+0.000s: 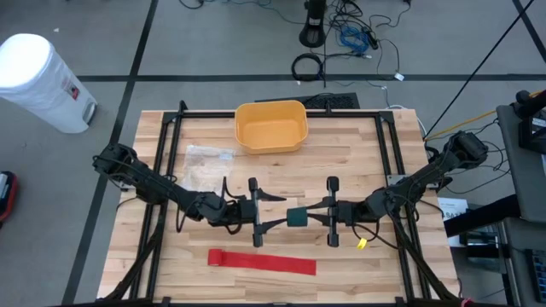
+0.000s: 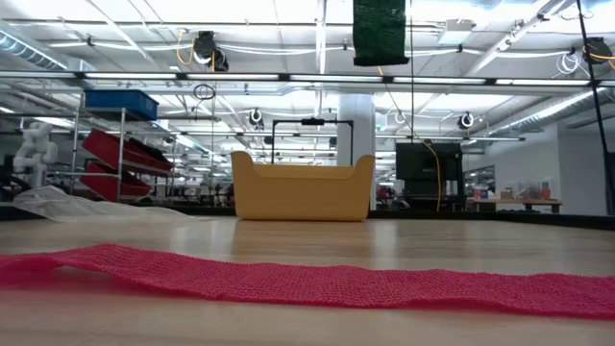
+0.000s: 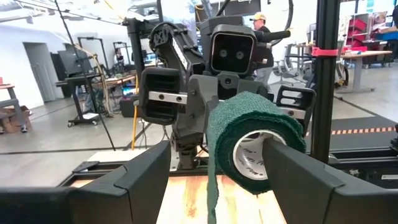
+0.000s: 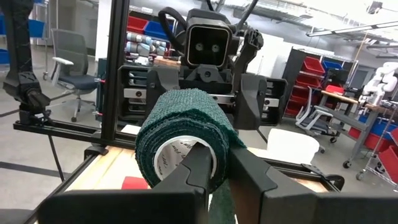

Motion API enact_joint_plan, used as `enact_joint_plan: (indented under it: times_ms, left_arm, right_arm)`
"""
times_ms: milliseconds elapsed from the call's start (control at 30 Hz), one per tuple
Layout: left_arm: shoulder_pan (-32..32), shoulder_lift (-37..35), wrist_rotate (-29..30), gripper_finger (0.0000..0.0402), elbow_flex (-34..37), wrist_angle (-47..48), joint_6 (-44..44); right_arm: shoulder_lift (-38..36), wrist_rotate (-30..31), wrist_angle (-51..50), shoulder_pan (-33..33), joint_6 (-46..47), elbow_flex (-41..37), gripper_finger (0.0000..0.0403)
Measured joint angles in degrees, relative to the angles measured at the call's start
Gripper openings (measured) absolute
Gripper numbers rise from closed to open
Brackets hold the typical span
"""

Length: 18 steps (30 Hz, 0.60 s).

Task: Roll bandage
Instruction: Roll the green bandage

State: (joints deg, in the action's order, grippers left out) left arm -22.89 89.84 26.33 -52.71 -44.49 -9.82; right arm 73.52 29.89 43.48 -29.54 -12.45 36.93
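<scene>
green bandage roll (image 1: 296, 217) is hanging above the middle of the table (image 1: 358, 145), between the two end effectors that are facing each other. right end effector (image 4: 214, 163) is pinching the roll's wall, one finger going inside the white core and the other pressing on the outside, its jaws nearly together. left end effector (image 3: 214, 171) is standing wide, one fingertip (image 3: 134, 180) lying at the opening of the white core and the other outside the roll, without visibly touching it; whether the far finger is brushing the roll's edge is hard to tell. a loose tail of green bandage is dangling from the roll, and its lower end is running out of the left wrist view. in the low view only the bottom of the roll is showing at the upper edge, both end effectors being cut off above it.

red bandage strip (image 1: 262, 262) is lying flat and unrolled near the table's front edge, well apart from the roll. yellow bin (image 1: 270, 125) is sitting at the back of the table, its inside not showing any contents from above. clear plastic bag (image 1: 203, 164) is lying left of the bin; what it is holding cannot be made out.
</scene>
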Motion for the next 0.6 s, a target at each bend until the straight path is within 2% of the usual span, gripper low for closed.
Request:
enact_joint_plan:
  times_ms: [467, 600]
  left_arm:
    - [0.74, 2.63, 0.21, 0.0259, -1.72, -0.02, -1.51]
    - [0.55, 2.69, 0.72, 0.0244, -2.03, -0.02, -2.58]
  right_arm:
    - [0.02, 0.02, -0.01, -0.02, 0.42, 0.0, 0.0034]
    - [0.02, 0.05, -0.01, -0.02, 0.74, 0.0, 0.0034]
